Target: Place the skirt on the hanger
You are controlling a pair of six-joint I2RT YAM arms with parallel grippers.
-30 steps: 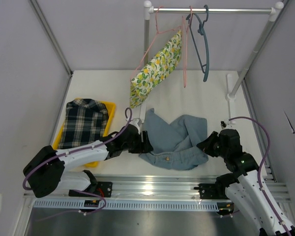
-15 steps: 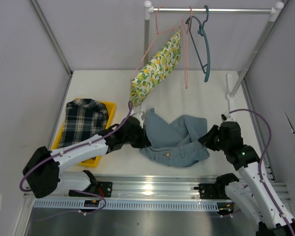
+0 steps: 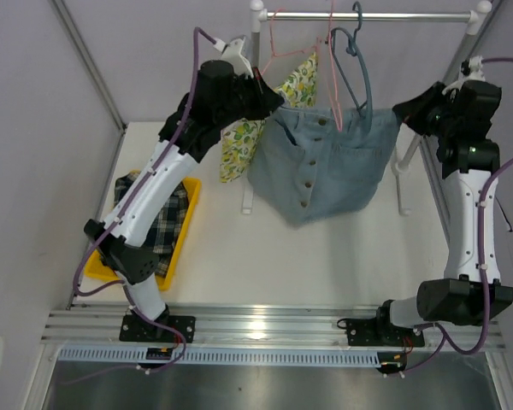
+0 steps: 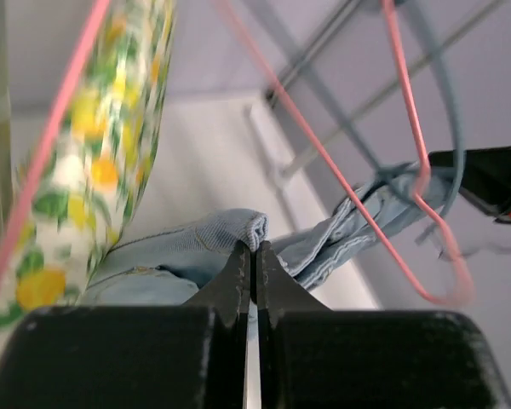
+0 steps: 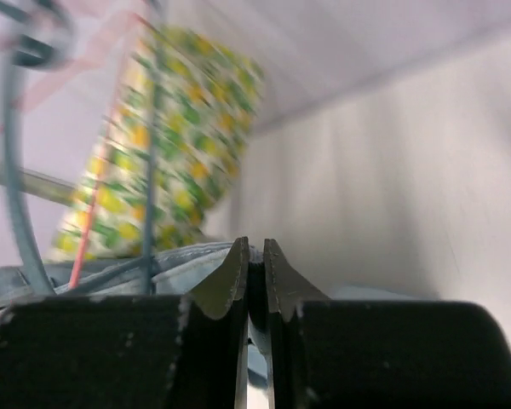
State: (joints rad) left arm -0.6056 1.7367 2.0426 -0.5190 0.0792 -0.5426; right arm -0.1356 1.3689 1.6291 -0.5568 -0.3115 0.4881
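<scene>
The lemon-print skirt (image 3: 237,149) hangs slanted on a pink hanger (image 3: 281,53) from the rail, partly behind my left arm. It fills the left of the left wrist view as the skirt (image 4: 94,170) beside the pink hanger (image 4: 324,153). The right wrist view also shows the skirt (image 5: 179,145), blurred. My left gripper (image 3: 278,104) is shut on one top corner of a blue denim skirt (image 3: 321,166). My right gripper (image 3: 400,111) is shut on the other corner. The skirt hangs spread between them, just below the rail. Denim (image 4: 204,247) sits pinched at the left gripper (image 4: 255,247); the right gripper (image 5: 253,249) pinches cloth too.
A second pink hanger (image 3: 332,64) and a thicker blue-grey hanger (image 3: 361,77) hang on the rail (image 3: 393,16) right above the held skirt. A dark plaid shirt (image 3: 167,218) lies in a yellow tray (image 3: 188,224) at the left. A white rack post (image 3: 408,149) stands near my right arm.
Both arms rose from the table to the rail, lifting the denim skirt with them. My left gripper closed on the skirt's corner. The lemon-print skirt stayed on its hanger.
</scene>
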